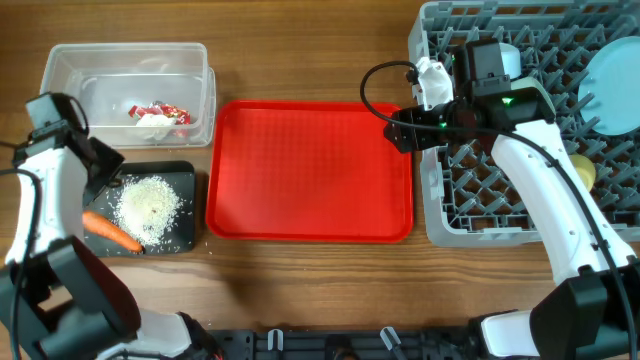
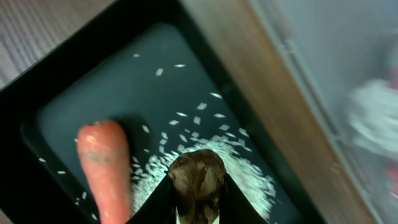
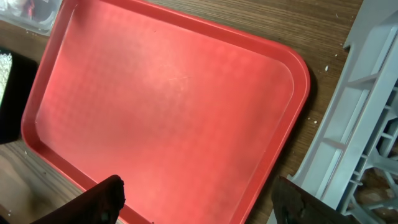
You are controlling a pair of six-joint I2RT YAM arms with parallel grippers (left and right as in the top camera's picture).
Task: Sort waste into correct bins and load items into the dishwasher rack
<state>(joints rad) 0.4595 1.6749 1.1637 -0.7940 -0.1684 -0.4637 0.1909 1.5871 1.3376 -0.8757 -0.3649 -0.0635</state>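
Holding the brown scrap (image 2: 198,177) pinched between my left jaws, I hover just above the black tray (image 1: 186,176), where the carrot (image 1: 110,231) and the rice (image 1: 148,205) lie. The scrap hangs over the edge of the rice heap, beside the carrot's blunt end. I judge this not to be the release position, since the scrap goes with the other rubbish in the clear tub, not in this tray. The clear tub (image 1: 60,70) just behind it on the bench (image 1: 300,60) holds the red wrapper (image 1: 160,110) and the white napkin (image 1: 153,125), so dry rubbish is kept apart from food.

My right jaws stand spread wide with nothing between them, poised over the right end of the red tray (image 1: 310,170), at the left wall of the grey rack (image 1: 440,225). That tray shows nothing on its surface. In the rack, the blue plate (image 1: 615,90) stands at the far right and a yellow cup (image 1: 583,172) sits below it among the pegs. Sorting appears nearly complete, with the scrap as the last piece to drop.
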